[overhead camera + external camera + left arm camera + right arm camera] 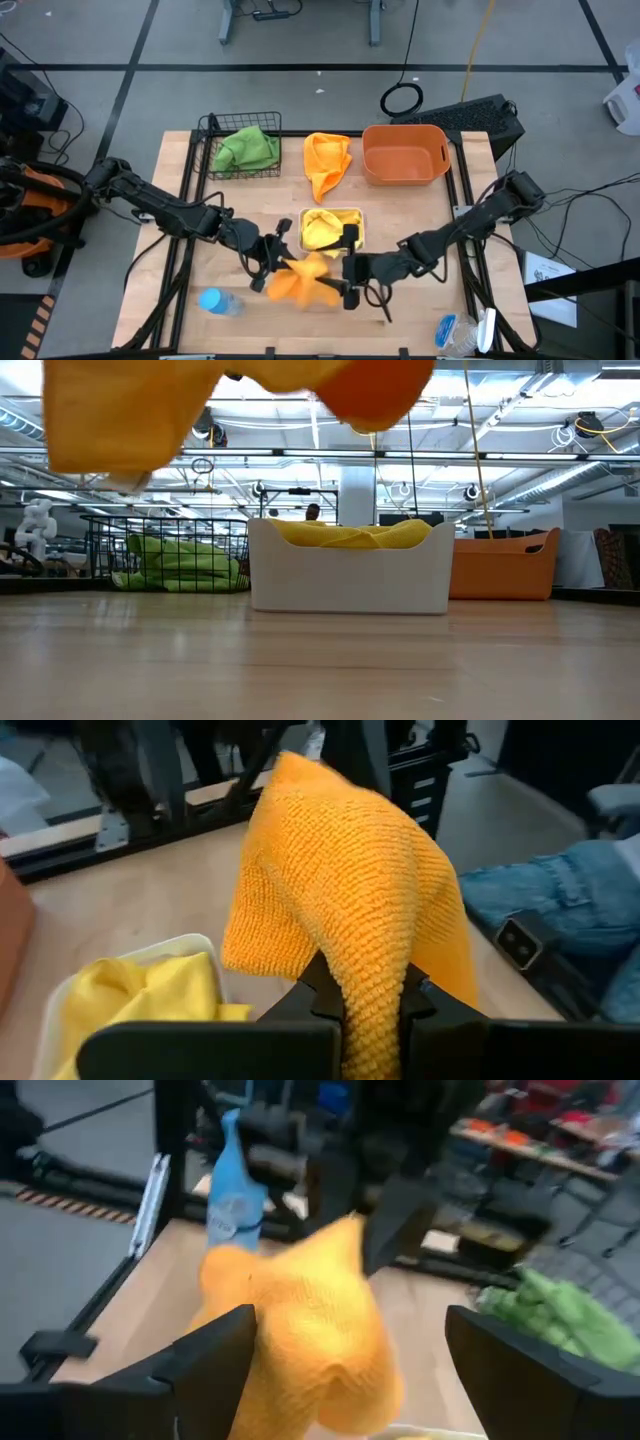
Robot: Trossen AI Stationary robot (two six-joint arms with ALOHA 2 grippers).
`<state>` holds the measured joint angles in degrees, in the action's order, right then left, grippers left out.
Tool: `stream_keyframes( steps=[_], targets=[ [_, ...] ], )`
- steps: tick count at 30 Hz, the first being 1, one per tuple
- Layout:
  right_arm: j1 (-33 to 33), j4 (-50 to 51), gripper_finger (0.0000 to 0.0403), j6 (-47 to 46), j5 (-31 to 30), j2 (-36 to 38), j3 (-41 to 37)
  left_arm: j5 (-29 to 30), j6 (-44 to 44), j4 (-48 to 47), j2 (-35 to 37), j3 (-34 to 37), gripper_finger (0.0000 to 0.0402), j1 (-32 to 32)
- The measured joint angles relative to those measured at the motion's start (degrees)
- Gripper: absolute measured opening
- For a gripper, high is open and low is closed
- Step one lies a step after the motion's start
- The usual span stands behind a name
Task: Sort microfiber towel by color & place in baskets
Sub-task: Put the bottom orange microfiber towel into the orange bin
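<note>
An orange microfiber towel (pixel 300 280) hangs in the air over the near middle of the table, with my left gripper (pixel 272 265) shut on it. My right gripper (pixel 346 270) is open at the towel's right side, and its fingers stand on either side of the towel's free end (pixel 300 1330). A yellow towel (pixel 328 228) lies in the white tray (pixel 304 222). A green towel (pixel 245 150) sits in the black wire basket (pixel 212 128). Another orange towel (pixel 327 162) lies on the table beside the orange tub (pixel 405 153). My left gripper pinches a bunched fold of the orange towel (pixel 370 990) between its two fingers. The fingers come nearly level from the table's left. The cloth billows out beyond the fingertips, and the whole towel (pixel 200 405) is clear of the table.
A blue plastic bottle (pixel 215 301) lies near the front left of the table. More blue and white items (pixel 462 332) sit at the front right corner. Bare wood shows between the tray and the near edge.
</note>
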<state>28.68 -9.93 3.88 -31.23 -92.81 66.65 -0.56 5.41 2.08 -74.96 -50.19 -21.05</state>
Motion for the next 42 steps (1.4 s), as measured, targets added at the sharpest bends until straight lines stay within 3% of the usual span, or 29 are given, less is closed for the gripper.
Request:
stream_keyframes(
  steps=[5,8,12,16,24,30,42],
  targets=[
    [-1.0,-2.2,0.0318,0.3,6.0,-2.8,0.0,-0.6,-1.6,-0.1,0.0,0.0,0.0022,0.1],
    [-1.3,-4.1,0.0316,2.1,6.6,-4.1,0.0,-0.6,-1.6,-0.3,0.0,0.0,0.0026,0.1],
    [-1.5,-6.1,0.0285,3.4,7.5,-5.0,0.0,-0.5,-1.6,-1.4,0.0,0.0,0.0027,0.2],
    [-1.7,-6.2,0.0215,3.3,7.5,-5.0,0.0,-0.5,-1.6,-1.6,0.0,0.0,0.0028,0.4],
    [-1.8,-5.6,0.002,3.2,8.6,-4.9,0.0,-0.4,-0.6,-1.3,0.0,0.0,0.003,0.4],
    [-1.8,-3.8,0.0031,3.3,8.1,-4.2,0.0,3.9,-2.5,-1.2,-0.1,0.0,0.0057,0.4],
    [-0.7,18.6,0.0012,-6.1,2.2,6.7,0.0,13.2,-6.6,-5.4,0.0,0.0,0.0219,0.3]
  ],
)
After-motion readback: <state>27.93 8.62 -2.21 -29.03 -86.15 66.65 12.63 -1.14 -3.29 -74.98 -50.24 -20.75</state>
